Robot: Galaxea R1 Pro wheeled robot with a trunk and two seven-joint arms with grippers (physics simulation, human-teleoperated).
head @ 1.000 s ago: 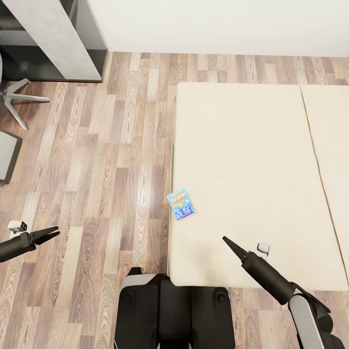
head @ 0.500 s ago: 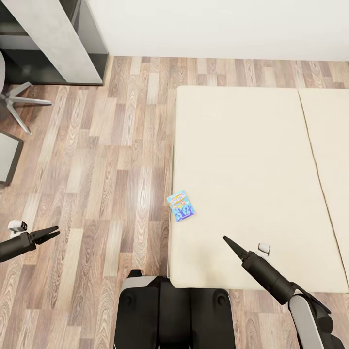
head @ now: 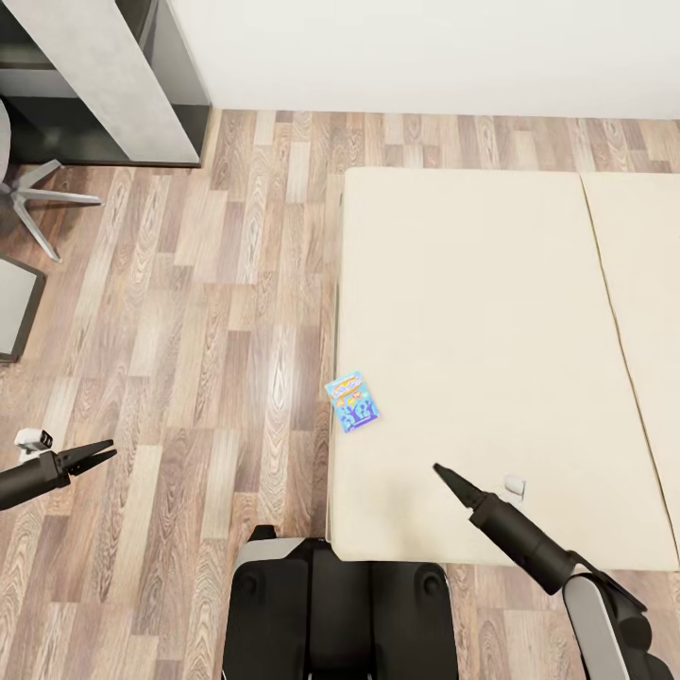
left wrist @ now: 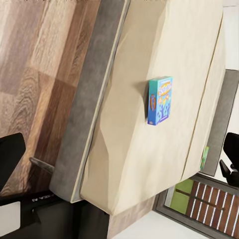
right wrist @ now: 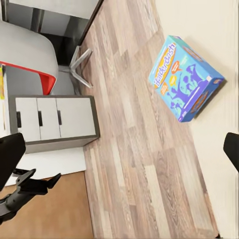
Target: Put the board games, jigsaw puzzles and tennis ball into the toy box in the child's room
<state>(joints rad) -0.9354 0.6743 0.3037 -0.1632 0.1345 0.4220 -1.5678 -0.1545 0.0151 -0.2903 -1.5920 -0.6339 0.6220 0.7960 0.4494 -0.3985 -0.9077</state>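
1. Room, head view: wood-plank floor (head: 189, 312), white wall (head: 425, 52) at the far side, dark grey shelf unit with a pale grey panel (head: 104, 76) in the far left corner.
2. The bed (head: 491, 312) takes up the right half, a wide cream mattress with one seam line running down near its right side. Left wrist view shows its grey side edge (left wrist: 84, 119).
3. I count two board games: a green one at the bed's far edge and the small blue box (head: 353, 399), flat on the mattress, right at the bed's left edge, near corner area. Also seen at (left wrist: 160, 100) and (right wrist: 185, 78).
4. One chair base, pale legs (head: 42, 194), at far left on the floor. Right wrist view shows one white drawer unit (right wrist: 52, 123) with three fronts and a grey seat with a red rim (right wrist: 27, 59).
5. Two arms. My left gripper (head: 87, 459) hangs over the floor, well apart from the bed, fingers slightly parted.
6. My right gripper (head: 446, 475) is over the mattress near the blue box, not touching it; tips apart, holding nothing.
7. One dark robot base (head: 340, 614) at the near edge.
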